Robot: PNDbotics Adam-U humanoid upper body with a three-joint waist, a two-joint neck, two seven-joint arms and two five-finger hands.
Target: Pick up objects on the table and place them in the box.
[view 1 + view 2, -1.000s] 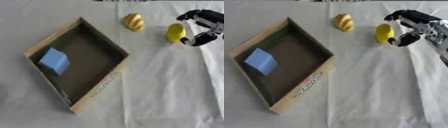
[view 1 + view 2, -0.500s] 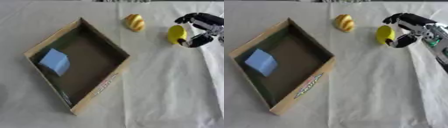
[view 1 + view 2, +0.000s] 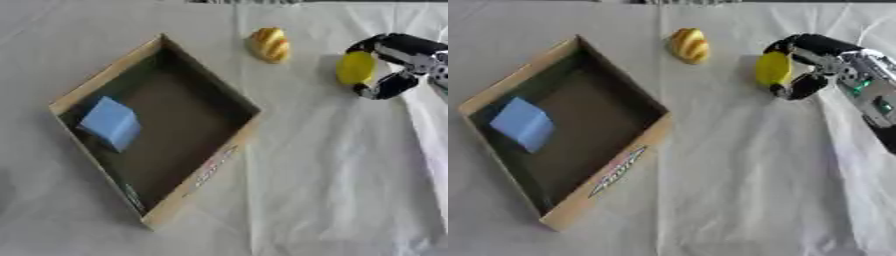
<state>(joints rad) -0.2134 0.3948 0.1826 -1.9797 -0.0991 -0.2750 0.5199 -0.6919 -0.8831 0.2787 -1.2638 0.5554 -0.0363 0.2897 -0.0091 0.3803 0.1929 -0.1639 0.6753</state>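
The right hand (image 3: pixel 802 65) curls around a yellow disc (image 3: pixel 772 68) at the tabletop's (image 3: pixel 737 175) far right, near a bun (image 3: pixel 689 45). The box (image 3: pixel 210 172) (blue cube (image 3: pixel 110 123) inside) sits left.

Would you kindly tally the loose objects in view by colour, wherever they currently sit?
Blue: 1, the blue foam-like cube inside the cardboard box.
Yellow: 2, the ridged yellow-orange bread-shaped piece on the table, and the smooth yellow oval object in the right robot hand.
Total: 3.
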